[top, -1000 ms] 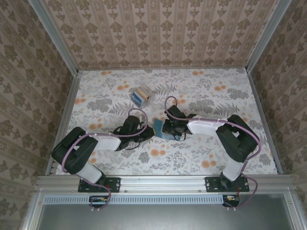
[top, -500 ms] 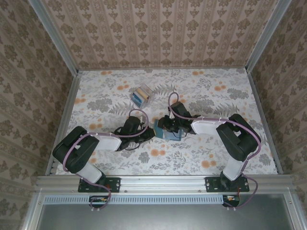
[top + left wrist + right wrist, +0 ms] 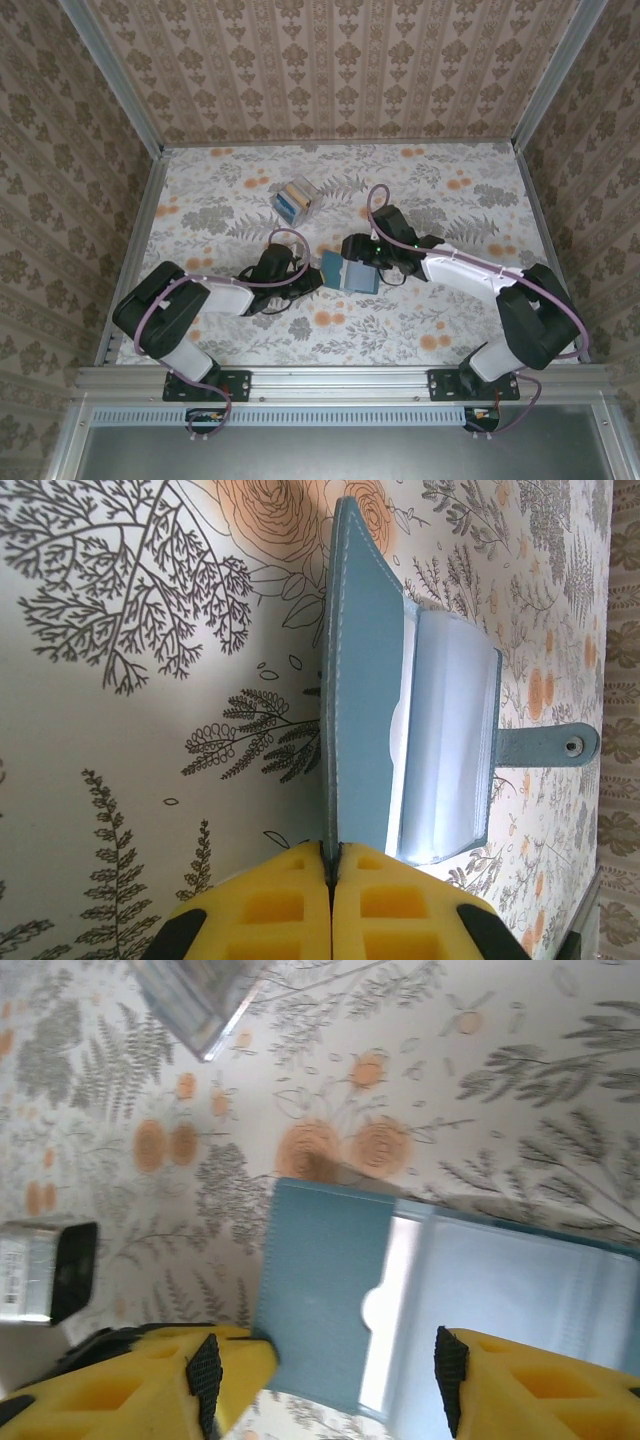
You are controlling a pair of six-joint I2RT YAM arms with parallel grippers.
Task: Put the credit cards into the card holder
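Our left gripper [image 3: 331, 862] clamped on the cover of the open card holder [image 3: 365, 680], mid table [image 3: 450, 180], our right gripper [image 3: 327, 1380] spread apart above it

Overhead view. I see a bench [image 3: 470, 200] covered in a floral print of grey ferns and orange blooms. A small clear box [image 3: 295, 197] stands left of centre, toward the far edge and well apart from the side edges. Patterned wallpaper walls [image 3: 330, 70] enclose three sides. An aluminium rail [image 3: 340, 378] runs along the near edge.
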